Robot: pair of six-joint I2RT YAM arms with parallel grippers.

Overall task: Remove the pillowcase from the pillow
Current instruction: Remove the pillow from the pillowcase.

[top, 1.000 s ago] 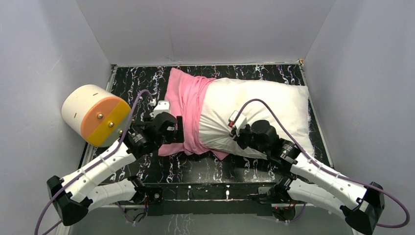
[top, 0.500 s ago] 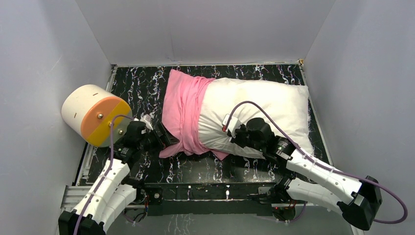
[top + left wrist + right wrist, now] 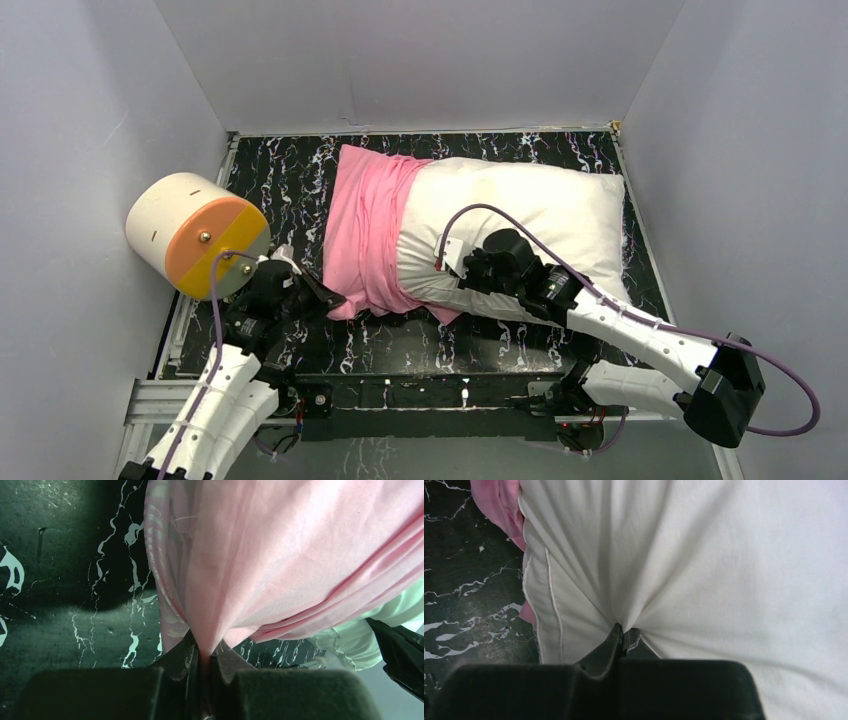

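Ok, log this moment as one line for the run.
left claw: shut on pillowcase | right claw: shut on pillow | state: pillowcase covers only pillow's left end

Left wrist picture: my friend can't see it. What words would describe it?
The left pincer is shut on a bunched fold of the pink pillowcase, which fans out upward from the pinch. The black marbled table lies to the left, and a bit of the white pillow peeks out at lower right.
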